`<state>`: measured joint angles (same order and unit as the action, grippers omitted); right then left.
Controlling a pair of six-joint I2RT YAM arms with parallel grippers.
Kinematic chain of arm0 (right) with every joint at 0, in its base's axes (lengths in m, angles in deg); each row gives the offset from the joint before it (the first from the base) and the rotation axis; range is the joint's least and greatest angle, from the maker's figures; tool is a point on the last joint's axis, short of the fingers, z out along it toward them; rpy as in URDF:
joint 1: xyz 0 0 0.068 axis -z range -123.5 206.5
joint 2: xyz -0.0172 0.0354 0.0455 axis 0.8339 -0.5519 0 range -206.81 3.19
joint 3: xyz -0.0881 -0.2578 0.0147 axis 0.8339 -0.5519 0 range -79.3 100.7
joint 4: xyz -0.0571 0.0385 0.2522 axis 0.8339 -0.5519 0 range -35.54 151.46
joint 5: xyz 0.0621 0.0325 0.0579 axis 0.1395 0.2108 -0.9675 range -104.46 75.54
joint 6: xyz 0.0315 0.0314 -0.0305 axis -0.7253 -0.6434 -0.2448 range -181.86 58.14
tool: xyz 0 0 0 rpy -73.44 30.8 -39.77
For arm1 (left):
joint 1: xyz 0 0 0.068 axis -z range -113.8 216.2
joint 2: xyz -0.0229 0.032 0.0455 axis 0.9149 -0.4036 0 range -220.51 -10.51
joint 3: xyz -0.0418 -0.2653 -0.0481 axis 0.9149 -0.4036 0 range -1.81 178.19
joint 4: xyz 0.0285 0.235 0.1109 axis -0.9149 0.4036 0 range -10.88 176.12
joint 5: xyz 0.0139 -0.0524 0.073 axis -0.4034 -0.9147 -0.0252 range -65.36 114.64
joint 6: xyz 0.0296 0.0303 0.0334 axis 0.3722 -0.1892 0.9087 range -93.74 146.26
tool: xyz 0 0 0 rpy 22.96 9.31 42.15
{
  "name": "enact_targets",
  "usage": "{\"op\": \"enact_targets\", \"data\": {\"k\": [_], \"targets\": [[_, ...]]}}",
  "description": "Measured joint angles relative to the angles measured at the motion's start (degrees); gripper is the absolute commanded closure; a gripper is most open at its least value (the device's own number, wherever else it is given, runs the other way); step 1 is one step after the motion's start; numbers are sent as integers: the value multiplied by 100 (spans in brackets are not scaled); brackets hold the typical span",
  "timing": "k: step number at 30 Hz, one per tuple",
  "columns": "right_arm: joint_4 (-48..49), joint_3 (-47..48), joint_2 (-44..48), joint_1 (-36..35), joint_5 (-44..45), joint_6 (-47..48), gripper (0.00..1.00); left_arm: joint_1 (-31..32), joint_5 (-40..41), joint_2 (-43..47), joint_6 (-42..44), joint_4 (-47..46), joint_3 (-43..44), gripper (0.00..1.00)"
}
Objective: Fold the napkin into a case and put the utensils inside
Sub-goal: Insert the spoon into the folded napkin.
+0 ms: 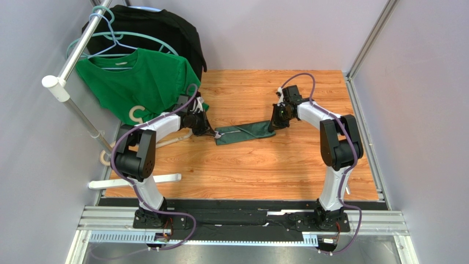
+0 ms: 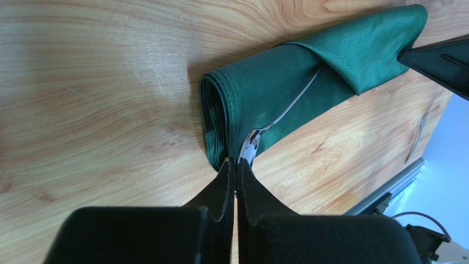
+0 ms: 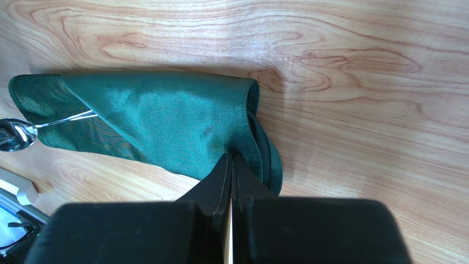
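Case (image 1: 245, 133): dark green cloth strip lying mid counter (image 1: 247, 176); likely soft, light, prone to unfolding; best held at layered ends; right hand (image 3: 231, 160) pinched on one end; left hand (image 2: 235, 166) pinched on protruding, slippery-looking spoon (image 2: 251, 144).

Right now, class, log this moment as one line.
left jaws: shut on spoon | spoon: handle tucked in case | right jaws: shut on case end

Dark green case (image 1: 245, 133) lying flat; spoon (image 3: 14, 135) handle tucked inside, bowl protruding.
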<state>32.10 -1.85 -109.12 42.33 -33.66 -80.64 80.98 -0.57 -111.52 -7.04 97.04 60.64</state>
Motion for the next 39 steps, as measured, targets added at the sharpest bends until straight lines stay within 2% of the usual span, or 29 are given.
{"op": "enact_targets", "data": {"k": [13, 23, 32, 34, 35, 36, 37, 38, 39], "targets": [[11, 33, -120, 2, -44, 0, 100, 2, -498, -378, -240, -579, 79, 100], [13, 101, -208, 2, -46, 0, 100, 197, -603, -826, -297, -625, 529, 100], [-2, 153, -245, 2, -48, 15, 100, 520, -634, -1421, -345, -557, 1290, 100], [-11, 175, -258, 2, -52, 15, 93, 549, -619, -1517, -345, -433, 1438, 89], [-22, 179, -258, 2, -52, 15, 88, 553, -590, -1534, -339, -348, 1486, 77], [-46, 192, -258, 2, -46, 22, 76, 560, -555, -1537, -321, -289, 1504, 72], [-74, 212, -258, 0, -33, 13, 69, 560, -494, -1528, -284, -225, 1510, 68], [-125, 240, -251, 0, 11, 7, 58, 566, -361, -1508, -267, -140, 1510, 30], [-203, 278, -234, -4, 96, 20, 41, 566, -243, -1488, -243, -37, 1508, 16]]}}
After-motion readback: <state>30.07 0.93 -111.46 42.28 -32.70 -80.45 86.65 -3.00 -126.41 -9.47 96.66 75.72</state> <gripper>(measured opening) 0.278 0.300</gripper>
